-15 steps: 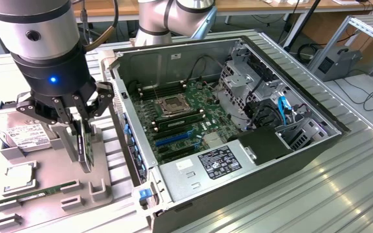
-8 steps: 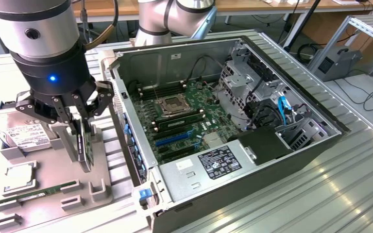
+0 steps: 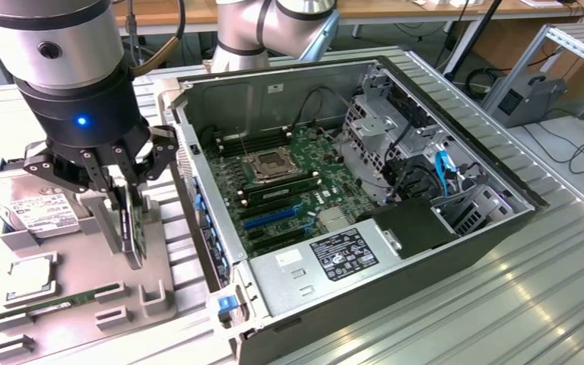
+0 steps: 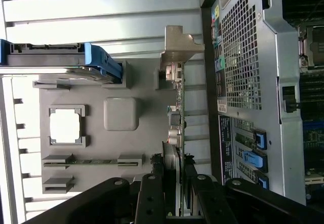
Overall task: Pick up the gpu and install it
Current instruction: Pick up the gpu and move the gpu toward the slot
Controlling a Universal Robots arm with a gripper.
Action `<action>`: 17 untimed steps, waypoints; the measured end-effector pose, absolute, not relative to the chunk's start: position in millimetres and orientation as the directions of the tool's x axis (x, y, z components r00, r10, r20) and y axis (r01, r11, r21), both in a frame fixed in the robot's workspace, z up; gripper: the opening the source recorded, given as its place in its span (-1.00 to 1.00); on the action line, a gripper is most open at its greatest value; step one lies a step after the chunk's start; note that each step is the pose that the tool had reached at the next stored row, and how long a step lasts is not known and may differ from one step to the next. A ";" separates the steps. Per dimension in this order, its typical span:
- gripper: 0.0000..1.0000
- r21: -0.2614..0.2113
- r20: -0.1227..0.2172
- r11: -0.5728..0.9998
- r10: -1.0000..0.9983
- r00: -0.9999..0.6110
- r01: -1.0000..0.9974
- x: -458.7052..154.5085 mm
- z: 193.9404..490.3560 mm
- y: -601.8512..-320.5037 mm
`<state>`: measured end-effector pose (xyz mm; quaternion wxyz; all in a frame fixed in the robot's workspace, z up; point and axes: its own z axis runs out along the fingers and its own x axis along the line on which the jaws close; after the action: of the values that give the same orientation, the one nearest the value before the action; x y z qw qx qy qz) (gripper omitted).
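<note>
The gpu [image 3: 131, 232] stands on edge over the grey parts holder [image 3: 81, 262], beside the open computer case [image 3: 261, 85]. My gripper [image 3: 127, 186] comes down on it from above, its black fingers pressed on both faces of the card. In the wrist view the gpu [image 4: 175, 118] runs edge-on away from the gripper [image 4: 174, 171], with its silver end bracket [image 4: 177, 47] at the far end. Whether the card's lower edge still rests in the holder I cannot tell. Blue expansion slots [image 3: 271, 218] lie on the motherboard inside the case.
On the holder [image 4: 121, 148] sit a hard drive with blue frame [image 3: 39, 205] [image 4: 50, 59], a square processor [image 3: 30, 272] [image 4: 66, 125] and a narrow RAM stick [image 3: 49, 304] [image 4: 91, 161]. The case's rear panel [image 4: 243, 57] stands close beside the gpu. Ribbed metal table [image 3: 474, 304] lies around.
</note>
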<state>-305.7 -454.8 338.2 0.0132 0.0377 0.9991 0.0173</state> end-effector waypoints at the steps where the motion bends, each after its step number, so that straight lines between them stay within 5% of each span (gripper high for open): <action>1: -0.47 0.036 -0.025 0.997 0.076 -0.997 0.075 -305.6 338.4 -454.8; 17: -0.47 0.036 -0.025 0.997 0.076 -0.997 0.075 -305.6 344.7 -454.7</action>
<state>-305.6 -454.7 344.7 0.0133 0.0377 0.9990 0.0174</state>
